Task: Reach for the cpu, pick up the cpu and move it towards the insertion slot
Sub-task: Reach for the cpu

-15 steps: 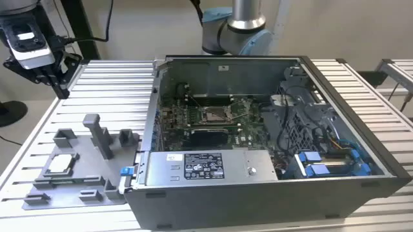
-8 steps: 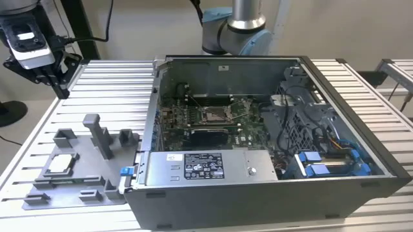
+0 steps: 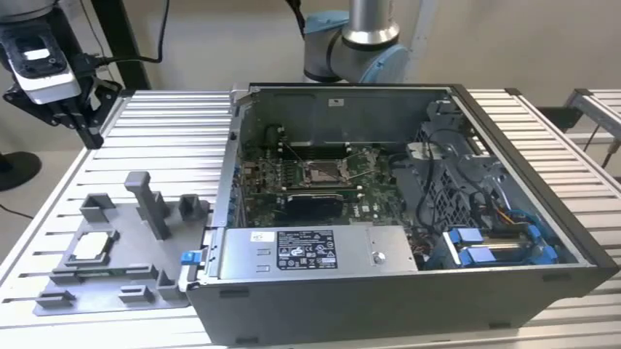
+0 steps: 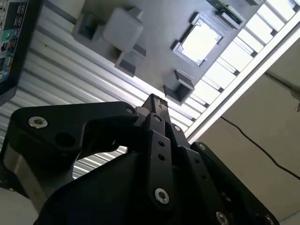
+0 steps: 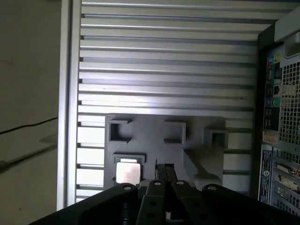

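Observation:
The cpu [image 3: 91,247] is a small silvery-white square lying flat in a holder on the grey fixture plate [image 3: 115,218], at the exterior view's left. It also appears in both wrist views, as the cpu [image 4: 200,42] and the cpu [image 5: 127,172]. My gripper [image 3: 83,123] hangs high over the table's far left corner, well above and behind the cpu, shut with nothing in it. Its fingertips [image 4: 157,101] are pressed together. The insertion slot [image 3: 321,172], a shiny square frame with a dark centre, sits on the green board inside the open computer case [image 3: 388,291].
Upright grey blocks [image 3: 147,203] stand on the fixture plate near the cpu. The case wall [image 5: 281,117] rises beside the plate. The ribbed metal table [image 3: 165,138] stretches between gripper and plate. A black cable [image 5: 28,126] lies on the floor past the table edge.

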Robot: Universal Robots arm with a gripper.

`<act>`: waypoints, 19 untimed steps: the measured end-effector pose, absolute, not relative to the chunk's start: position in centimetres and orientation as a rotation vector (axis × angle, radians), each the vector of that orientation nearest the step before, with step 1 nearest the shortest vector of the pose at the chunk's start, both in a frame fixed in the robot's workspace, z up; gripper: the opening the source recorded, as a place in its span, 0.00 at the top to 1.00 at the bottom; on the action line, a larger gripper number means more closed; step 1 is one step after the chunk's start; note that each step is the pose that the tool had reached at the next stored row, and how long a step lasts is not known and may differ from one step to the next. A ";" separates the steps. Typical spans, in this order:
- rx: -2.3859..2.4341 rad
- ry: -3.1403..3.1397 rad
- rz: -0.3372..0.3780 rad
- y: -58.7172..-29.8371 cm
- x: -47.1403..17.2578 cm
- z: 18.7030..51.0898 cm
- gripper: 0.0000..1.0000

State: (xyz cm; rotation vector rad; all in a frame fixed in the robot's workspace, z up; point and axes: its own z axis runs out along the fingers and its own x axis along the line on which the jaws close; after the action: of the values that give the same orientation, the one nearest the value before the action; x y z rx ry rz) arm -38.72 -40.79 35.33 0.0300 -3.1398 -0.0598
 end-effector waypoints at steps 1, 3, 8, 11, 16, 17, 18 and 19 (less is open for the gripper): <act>0.030 -3.140 -0.060 -40.9 -39.0 35.3 1.00; 0.030 -3.140 -0.060 -41.2 -39.4 35.3 1.00; 0.030 -3.140 -0.060 -42.9 -40.2 35.2 1.00; 0.030 -3.140 -0.060 -44.1 -40.6 35.1 1.00; 0.030 -3.140 -0.060 -45.4 -41.5 34.9 1.00; 0.030 -3.140 -0.060 -45.6 -41.8 34.9 1.00; 0.030 -3.140 -0.060 -45.6 -42.1 34.9 1.00; 0.030 -3.140 -0.060 -45.7 -42.4 34.9 1.00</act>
State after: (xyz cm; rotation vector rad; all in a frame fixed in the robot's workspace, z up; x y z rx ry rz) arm -42.44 -45.66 34.90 0.0299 -3.1401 -0.0602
